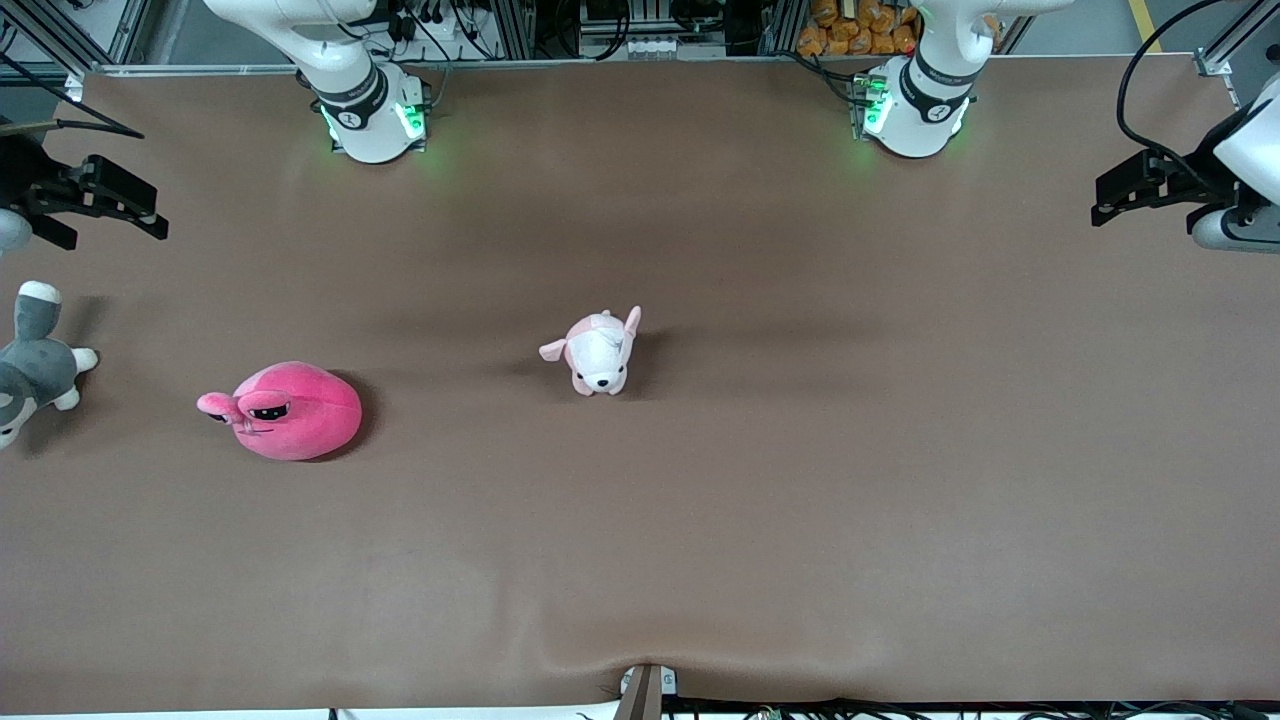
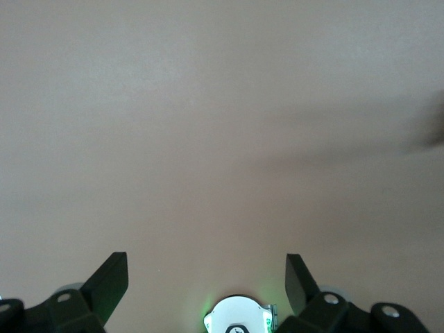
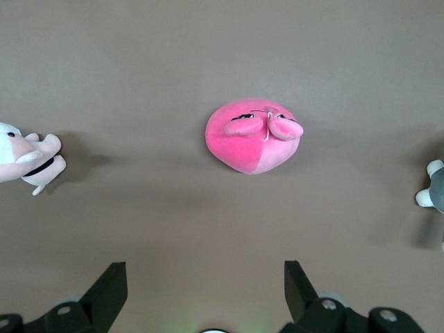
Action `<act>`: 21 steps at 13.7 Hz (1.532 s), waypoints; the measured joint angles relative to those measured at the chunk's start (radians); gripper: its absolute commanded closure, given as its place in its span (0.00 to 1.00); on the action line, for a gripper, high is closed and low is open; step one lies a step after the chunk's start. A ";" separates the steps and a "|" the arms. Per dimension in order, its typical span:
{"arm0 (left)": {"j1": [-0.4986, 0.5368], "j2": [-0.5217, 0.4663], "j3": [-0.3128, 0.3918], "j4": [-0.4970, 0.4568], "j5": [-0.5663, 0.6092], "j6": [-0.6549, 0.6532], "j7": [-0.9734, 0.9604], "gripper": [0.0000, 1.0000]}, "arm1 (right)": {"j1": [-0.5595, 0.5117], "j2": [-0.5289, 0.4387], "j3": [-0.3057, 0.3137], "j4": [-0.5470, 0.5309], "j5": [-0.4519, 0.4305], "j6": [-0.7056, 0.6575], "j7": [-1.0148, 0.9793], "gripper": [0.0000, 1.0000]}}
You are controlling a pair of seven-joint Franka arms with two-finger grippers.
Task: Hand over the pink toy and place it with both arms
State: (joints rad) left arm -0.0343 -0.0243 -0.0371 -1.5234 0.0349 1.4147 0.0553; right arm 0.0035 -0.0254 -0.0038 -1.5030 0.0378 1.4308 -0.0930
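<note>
The pink toy (image 1: 290, 410) is a round hot-pink plush with sleepy dark eyes. It lies on the brown table toward the right arm's end. In the right wrist view the pink toy (image 3: 253, 135) sits well clear of the fingertips. My right gripper (image 1: 105, 215) hangs open over the table's edge at that end, and the right gripper (image 3: 206, 270) has nothing between its fingers. My left gripper (image 1: 1130, 195) hangs open over the left arm's end of the table. In its own view the left gripper (image 2: 207, 267) is empty over bare table.
A pale pink-and-white dog plush (image 1: 598, 352) stands mid-table, farther from the front camera than the pink toy. A grey-and-white plush (image 1: 30, 365) lies at the right arm's end of the table. The arm bases (image 1: 365, 115) (image 1: 915, 110) stand along the table's back edge.
</note>
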 measured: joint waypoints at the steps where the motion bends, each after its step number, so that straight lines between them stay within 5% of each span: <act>1: 0.000 0.000 -0.004 0.000 0.000 -0.002 0.000 0.00 | 0.000 0.000 0.000 0.000 0.000 0.000 0.000 0.00; 21: 0.000 -0.027 -0.001 0.000 0.000 -0.058 0.000 0.00 | -0.004 0.017 -0.004 0.000 -0.003 0.001 0.000 0.00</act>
State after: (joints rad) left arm -0.0346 -0.0511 -0.0381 -1.5236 0.0349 1.3564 0.0552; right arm -0.0006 -0.0088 -0.0078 -1.5030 0.0352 1.4315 -0.0933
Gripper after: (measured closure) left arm 0.000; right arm 0.000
